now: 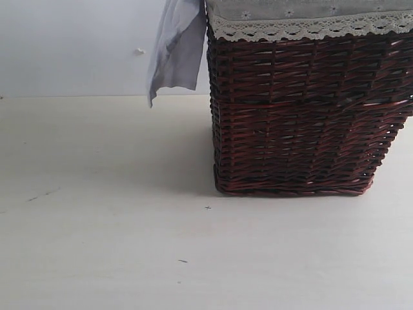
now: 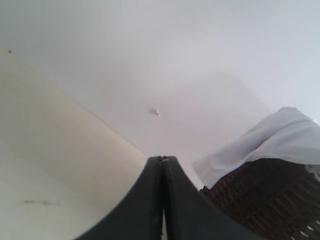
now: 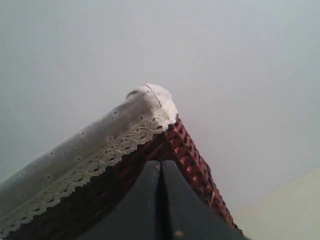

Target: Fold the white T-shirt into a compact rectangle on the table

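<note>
Wicker basket (image 1: pixel 303 116), dark red, is shown standing on the table (image 1: pixel 97 226) toward its far edge, at the right. The T-shirt (image 1: pixel 175 48) is draped over the basket's left rim, clear of the table. Left gripper (image 2: pixel 162 159) and right gripper (image 3: pixel 160 163) are seen closed, with nothing held.

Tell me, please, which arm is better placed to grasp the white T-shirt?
Likely left: the white cloth T-shirt hangs over the left side of the dark red wicker basket, in view of the left gripper; the right gripper faces only lace-trimmed liner.
</note>
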